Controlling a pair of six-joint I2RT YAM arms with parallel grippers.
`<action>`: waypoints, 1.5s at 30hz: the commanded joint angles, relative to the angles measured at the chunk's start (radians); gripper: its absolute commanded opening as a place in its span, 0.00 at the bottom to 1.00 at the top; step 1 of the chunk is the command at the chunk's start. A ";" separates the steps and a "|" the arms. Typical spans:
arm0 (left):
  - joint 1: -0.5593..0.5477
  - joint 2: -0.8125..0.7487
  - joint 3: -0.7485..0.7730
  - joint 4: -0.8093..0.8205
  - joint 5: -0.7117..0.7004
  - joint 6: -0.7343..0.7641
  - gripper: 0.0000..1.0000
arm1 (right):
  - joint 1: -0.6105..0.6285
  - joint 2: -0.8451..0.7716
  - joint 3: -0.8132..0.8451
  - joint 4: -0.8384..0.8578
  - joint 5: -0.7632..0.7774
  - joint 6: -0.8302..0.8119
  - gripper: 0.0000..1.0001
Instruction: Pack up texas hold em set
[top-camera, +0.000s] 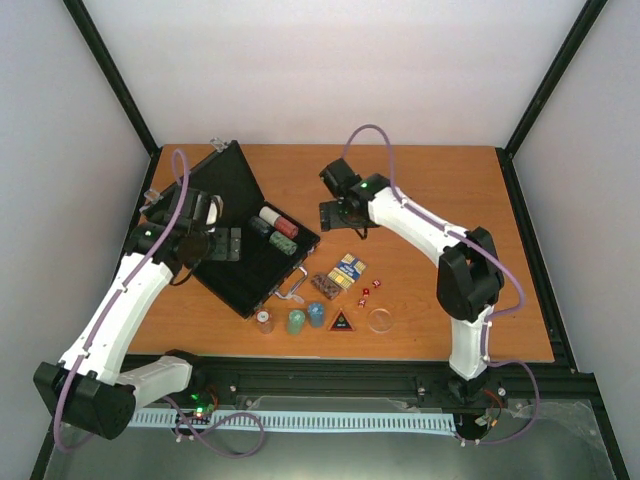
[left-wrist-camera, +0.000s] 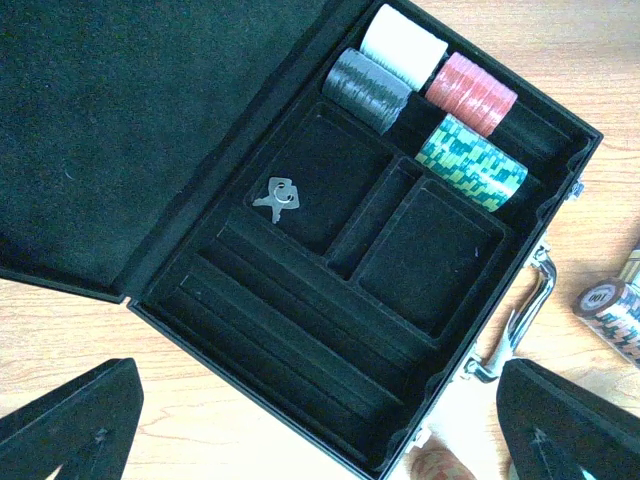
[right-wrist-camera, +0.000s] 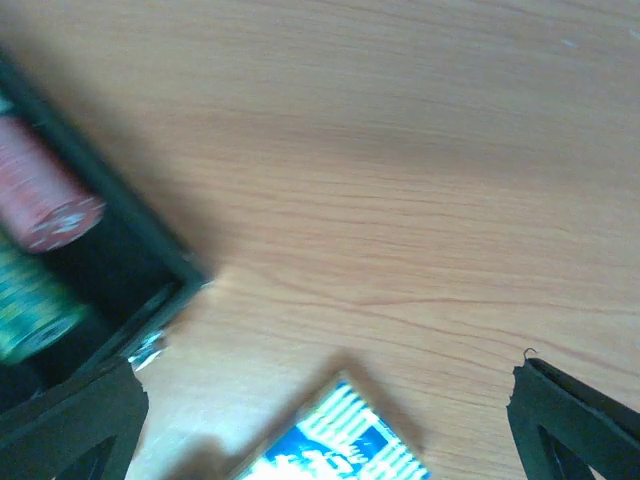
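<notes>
The black case (top-camera: 215, 185) lies open at the left. Its tray (left-wrist-camera: 300, 330) holds white (left-wrist-camera: 403, 45), grey (left-wrist-camera: 365, 88), red (left-wrist-camera: 471, 93) and green (left-wrist-camera: 470, 160) chip stacks and a small key (left-wrist-camera: 280, 197). My left gripper (top-camera: 222, 243) hovers open above the tray, holding nothing. My right gripper (top-camera: 335, 215) is open over bare table beside the case's corner (right-wrist-camera: 150, 290), just beyond the blue card deck (right-wrist-camera: 335, 440). On the table lie one card deck (top-camera: 349, 268), red dice (top-camera: 367, 290), a black triangle (top-camera: 342, 321), a clear disc (top-camera: 380, 319) and four chip stacks (top-camera: 296, 321).
The case's silver handle (top-camera: 293, 283) points toward the loose pieces. The wooden table (top-camera: 450, 190) is ringed by a black frame and white walls. The loose pieces sit near the table's front edge, between the two arm bases.
</notes>
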 joint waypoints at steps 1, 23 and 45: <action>-0.005 0.016 0.041 0.026 0.025 0.001 1.00 | -0.061 0.043 0.037 -0.162 -0.011 0.179 1.00; -0.005 -0.007 0.002 0.018 0.070 0.010 1.00 | -0.018 0.075 -0.142 -0.084 -0.179 0.480 0.97; -0.005 -0.058 -0.020 -0.003 0.070 0.040 1.00 | 0.052 0.108 -0.037 -0.109 -0.092 0.290 0.92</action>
